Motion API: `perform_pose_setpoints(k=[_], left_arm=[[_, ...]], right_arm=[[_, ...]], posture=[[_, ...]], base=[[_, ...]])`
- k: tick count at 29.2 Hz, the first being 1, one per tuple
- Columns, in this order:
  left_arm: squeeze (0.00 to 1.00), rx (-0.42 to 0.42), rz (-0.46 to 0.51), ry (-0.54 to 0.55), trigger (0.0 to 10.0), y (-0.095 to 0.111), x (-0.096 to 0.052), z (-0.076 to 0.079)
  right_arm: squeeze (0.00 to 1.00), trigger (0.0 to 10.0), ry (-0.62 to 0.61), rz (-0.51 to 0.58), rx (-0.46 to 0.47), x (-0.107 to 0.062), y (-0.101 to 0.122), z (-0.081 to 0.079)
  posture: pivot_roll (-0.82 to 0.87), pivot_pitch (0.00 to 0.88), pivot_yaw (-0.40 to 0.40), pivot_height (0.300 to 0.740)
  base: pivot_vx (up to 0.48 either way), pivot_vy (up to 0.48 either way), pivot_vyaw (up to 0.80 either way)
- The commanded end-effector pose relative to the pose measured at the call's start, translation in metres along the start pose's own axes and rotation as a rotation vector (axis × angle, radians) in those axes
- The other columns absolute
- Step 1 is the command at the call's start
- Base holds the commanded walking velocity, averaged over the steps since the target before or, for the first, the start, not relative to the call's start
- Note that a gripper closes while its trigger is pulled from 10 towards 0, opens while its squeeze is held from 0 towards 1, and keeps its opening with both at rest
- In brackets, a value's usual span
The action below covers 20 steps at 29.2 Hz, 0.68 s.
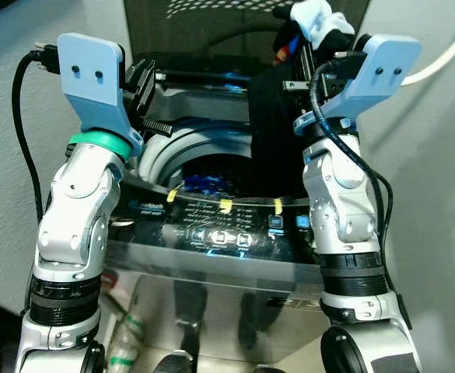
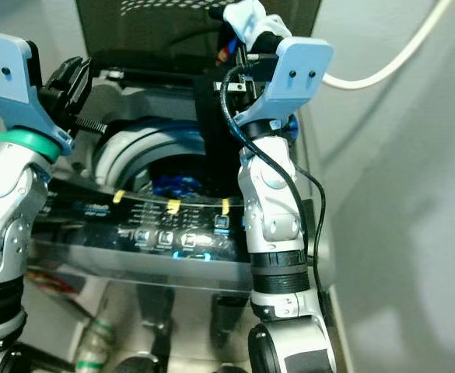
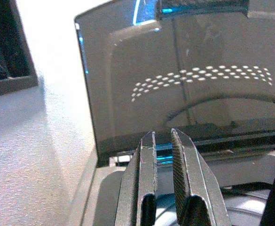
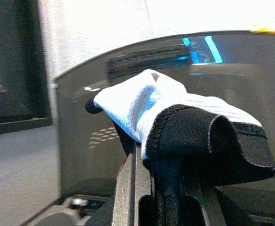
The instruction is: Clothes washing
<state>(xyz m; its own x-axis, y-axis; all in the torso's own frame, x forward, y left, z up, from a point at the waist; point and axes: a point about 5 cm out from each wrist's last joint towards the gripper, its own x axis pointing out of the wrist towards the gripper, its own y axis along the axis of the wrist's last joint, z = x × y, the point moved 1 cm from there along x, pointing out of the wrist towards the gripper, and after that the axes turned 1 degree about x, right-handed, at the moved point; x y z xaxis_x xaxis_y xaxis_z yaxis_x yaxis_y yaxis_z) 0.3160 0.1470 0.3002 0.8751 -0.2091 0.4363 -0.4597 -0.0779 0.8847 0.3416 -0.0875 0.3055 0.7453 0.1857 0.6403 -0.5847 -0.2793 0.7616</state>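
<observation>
Right gripper (image 4: pixel 168 188) fingers clamp a black-and-white cloth garment (image 4: pixel 184 127) above the top-loading washing machine's round drum opening (image 1: pixel 204 167); hanging fabric may snag its rim, while left gripper (image 3: pixel 163 155) fingers sit nearly closed, empty.

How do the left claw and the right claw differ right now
The right claw is clamped on a black and white garment hanging toward the washer drum; the left claw holds nothing, its fingers nearly together. Both are raised over the open washer, facing its lifted lid.

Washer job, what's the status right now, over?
Right claw shut on black-and-white garment, held above open washer. Left claw near shut, empty, at drum's left rim. Blue clothes already in the drum.
</observation>
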Motion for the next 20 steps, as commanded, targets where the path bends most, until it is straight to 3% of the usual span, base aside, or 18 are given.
perform_pose_setpoints(k=[1, 6, 14, 20], left_arm=[[0.00, -0.001, 0.005, -0.034, 10.0, 0.0022, -0.0006, 0.0027], [0.00, 0.027, 0.016, -0.060, 10.0, 0.0057, -0.0017, 0.0050], [0.00, 0.026, 0.004, -0.043, 10.0, 0.0054, -0.0036, 0.0041], [0.00, 0.020, -0.003, -0.024, 10.0, 0.0039, -0.0029, 0.0008]], right_arm=[[0.00, 10.0, 0.113, 0.062, 0.008, 0.0059, 0.0154, -0.0176], [0.00, 10.0, 0.168, 0.071, 0.013, 0.0082, 0.0186, -0.0262], [0.00, 10.0, 0.146, 0.084, 0.038, 0.0130, 0.0208, -0.0250], [0.00, 10.0, 0.145, 0.062, 0.041, 0.0103, 0.0161, -0.0226]], posture=[[0.06, 0.000, 0.025, 0.740], [0.07, 0.000, 0.023, 0.740], [0.07, 0.000, 0.020, 0.740], [0.07, 0.000, 0.022, 0.740]], base=[[0.000, 0.000, 0.00], [0.000, 0.000, 0.00], [0.000, 0.000, 0.00], [0.000, 0.479, 0.00]])
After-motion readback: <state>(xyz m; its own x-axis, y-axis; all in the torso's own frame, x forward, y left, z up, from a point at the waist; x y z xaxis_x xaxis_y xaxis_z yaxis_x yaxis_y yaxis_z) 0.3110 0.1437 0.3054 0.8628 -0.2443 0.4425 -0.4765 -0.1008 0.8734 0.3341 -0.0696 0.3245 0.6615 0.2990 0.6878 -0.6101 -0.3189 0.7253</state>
